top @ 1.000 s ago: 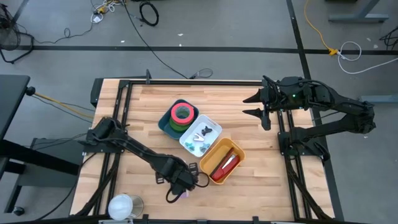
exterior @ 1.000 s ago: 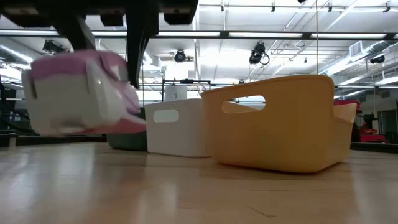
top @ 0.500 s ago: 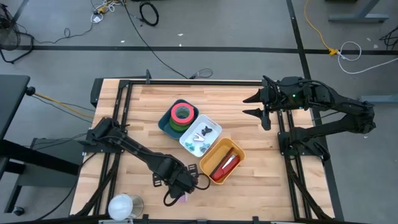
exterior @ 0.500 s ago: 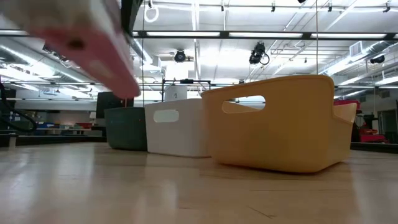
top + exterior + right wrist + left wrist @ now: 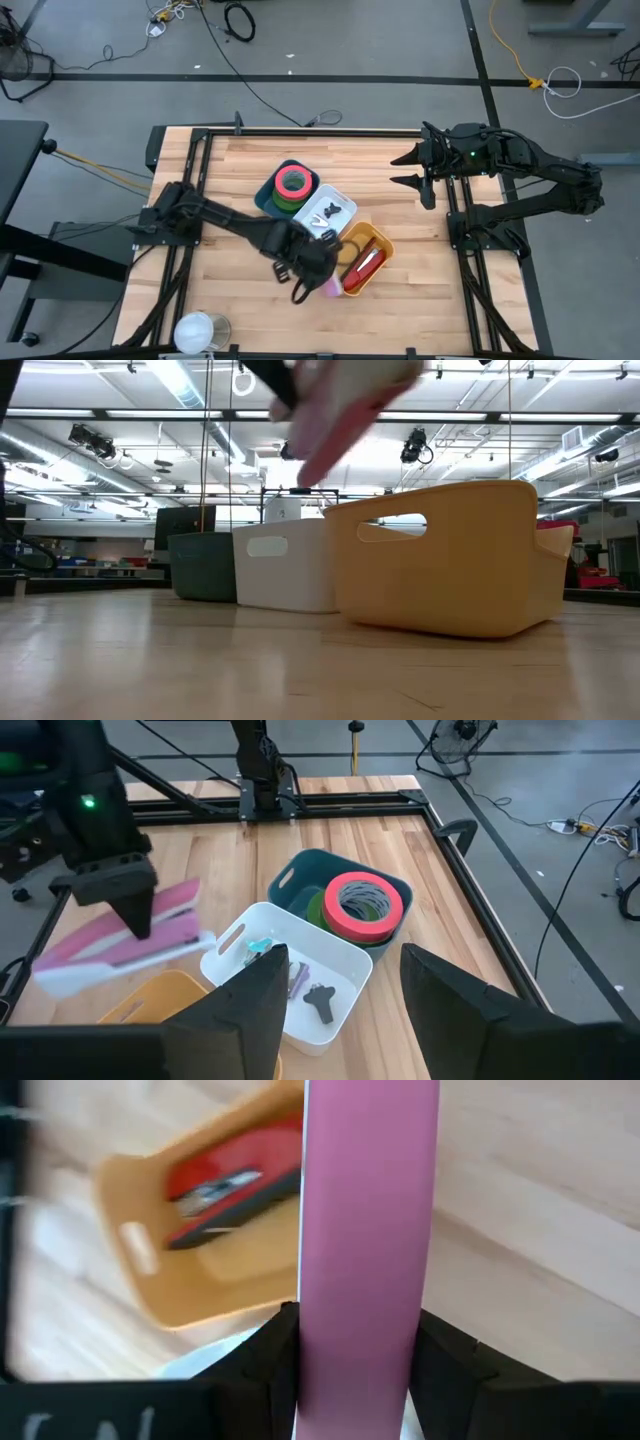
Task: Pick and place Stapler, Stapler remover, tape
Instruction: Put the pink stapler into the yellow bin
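A pink-and-white stapler point(image 5: 331, 288) hangs in my left gripper point(image 5: 320, 278), just off the near-left corner of the yellow bin point(image 5: 372, 236). That bin holds a red stapler point(image 5: 228, 1181). The low view shows the pink stapler point(image 5: 345, 405) high above the table. A white bin point(image 5: 345, 203) holds staple removers point(image 5: 318, 998). Beside it, a teal bin point(image 5: 262, 199) holds tape rolls point(image 5: 293, 182). My right gripper point(image 5: 397, 171) waits open near the table's right edge, touching nothing. My left gripper pinches the pink stapler about its middle point(image 5: 150, 932) between the two fingers point(image 5: 268, 1365), which come from above and lie across its length. The stapler is lifted clear of the table. It sits tilted, one end point(image 5: 55, 976) lower than the other.
The three bins stand touching in a slanted row at the table's middle. A white round object point(image 5: 201, 331) sits at the near left edge. Bare wood lies near the bins and toward the right arm's base point(image 5: 480, 215).
My left gripper has carried the pink stapler up from low over the table's near edge and toward the right, to the yellow bin's corner. The stapler has risen well above the table and tipped as it went. The gripper has stayed shut on it.
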{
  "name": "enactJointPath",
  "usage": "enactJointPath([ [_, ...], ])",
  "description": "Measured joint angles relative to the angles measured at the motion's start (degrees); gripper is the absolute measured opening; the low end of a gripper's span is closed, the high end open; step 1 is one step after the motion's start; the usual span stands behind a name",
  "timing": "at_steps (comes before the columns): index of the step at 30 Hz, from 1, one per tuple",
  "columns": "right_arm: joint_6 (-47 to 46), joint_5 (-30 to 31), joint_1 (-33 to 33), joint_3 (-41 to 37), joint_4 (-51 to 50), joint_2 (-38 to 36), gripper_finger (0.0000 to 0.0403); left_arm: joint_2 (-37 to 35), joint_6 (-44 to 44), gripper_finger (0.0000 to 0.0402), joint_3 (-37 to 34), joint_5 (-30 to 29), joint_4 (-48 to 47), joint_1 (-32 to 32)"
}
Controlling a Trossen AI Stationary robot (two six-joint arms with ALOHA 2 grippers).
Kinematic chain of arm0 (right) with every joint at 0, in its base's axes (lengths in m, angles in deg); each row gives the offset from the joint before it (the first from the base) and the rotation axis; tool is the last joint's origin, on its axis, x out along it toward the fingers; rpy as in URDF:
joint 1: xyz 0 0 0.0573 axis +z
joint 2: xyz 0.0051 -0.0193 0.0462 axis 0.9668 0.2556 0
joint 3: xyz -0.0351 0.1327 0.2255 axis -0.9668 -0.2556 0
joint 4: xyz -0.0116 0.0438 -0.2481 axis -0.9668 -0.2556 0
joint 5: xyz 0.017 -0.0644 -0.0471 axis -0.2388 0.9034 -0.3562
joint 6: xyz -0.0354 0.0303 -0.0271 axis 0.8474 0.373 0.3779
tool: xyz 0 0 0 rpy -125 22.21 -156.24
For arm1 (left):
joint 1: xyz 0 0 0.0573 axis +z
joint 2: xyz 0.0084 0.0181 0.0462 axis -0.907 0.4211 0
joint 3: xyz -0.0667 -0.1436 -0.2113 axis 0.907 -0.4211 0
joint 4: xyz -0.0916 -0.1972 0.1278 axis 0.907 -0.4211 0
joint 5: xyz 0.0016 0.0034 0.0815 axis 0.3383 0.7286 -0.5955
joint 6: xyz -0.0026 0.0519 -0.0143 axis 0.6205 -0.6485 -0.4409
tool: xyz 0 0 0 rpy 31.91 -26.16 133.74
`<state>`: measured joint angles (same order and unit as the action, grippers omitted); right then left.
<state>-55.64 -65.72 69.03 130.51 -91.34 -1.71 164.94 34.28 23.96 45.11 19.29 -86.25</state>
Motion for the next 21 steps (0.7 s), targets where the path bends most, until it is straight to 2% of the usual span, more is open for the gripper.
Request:
enactJointPath([
  [4,0.01,0.0,0.0,0.0,-0.15,0.0,0.0194,0.0,1.0,0.0151,0.01,0.33,5.86,2.65],
  [11,1.4,0.17,0.0,0.0,-1.94,-0.42,0.0194,0.0,7.2,0.0148,0.02,4.47,13.61,5.78],
  [14,2.59,1.27,0.01,0.0,-2.23,-0.9,0.0194,0.0,12.96,0.0149,0.02,6.89,16.0,6.36],
  [21,6.06,10.09,-0.01,-0.02,-2.19,-2.74,0.0194,0.0,35.78,0.0149,0.02,10.31,20.76,8.3],
])
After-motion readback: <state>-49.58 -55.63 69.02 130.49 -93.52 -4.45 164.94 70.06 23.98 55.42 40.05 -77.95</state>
